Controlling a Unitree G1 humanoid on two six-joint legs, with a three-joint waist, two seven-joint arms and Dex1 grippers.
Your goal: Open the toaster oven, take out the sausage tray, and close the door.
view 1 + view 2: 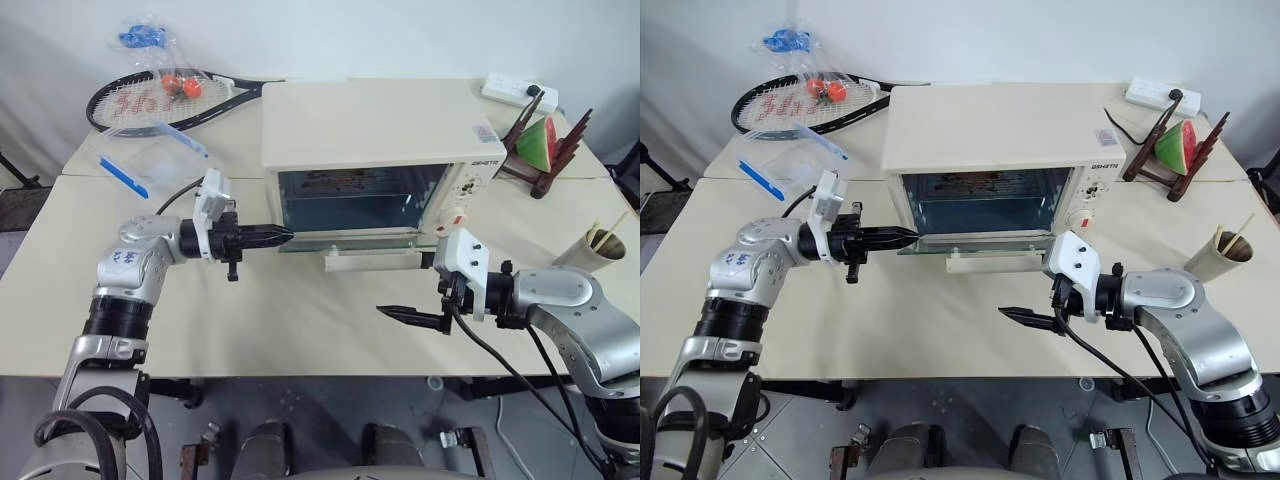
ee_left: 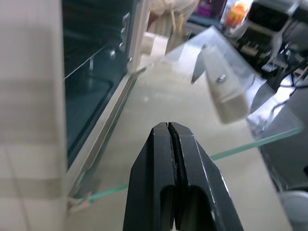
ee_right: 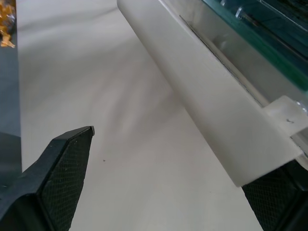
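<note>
on the cream table (image 1: 300, 330), the toaster oven (image 1: 375, 140) stands open.

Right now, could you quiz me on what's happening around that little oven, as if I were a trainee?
1. True or false: the door of the toaster oven is shut.
2. Which gripper has its fingers closed together? A) left gripper B) right gripper
3. What lies at the table's back left corner, with small red fruits in a bag resting on it?

Key:
1. False: the glass door is only partly open, slanting out and up, with its handle toward the robot.
2. A. The right one stands wide open below the handle, gripping nothing.
3. A tennis racket.
</note>
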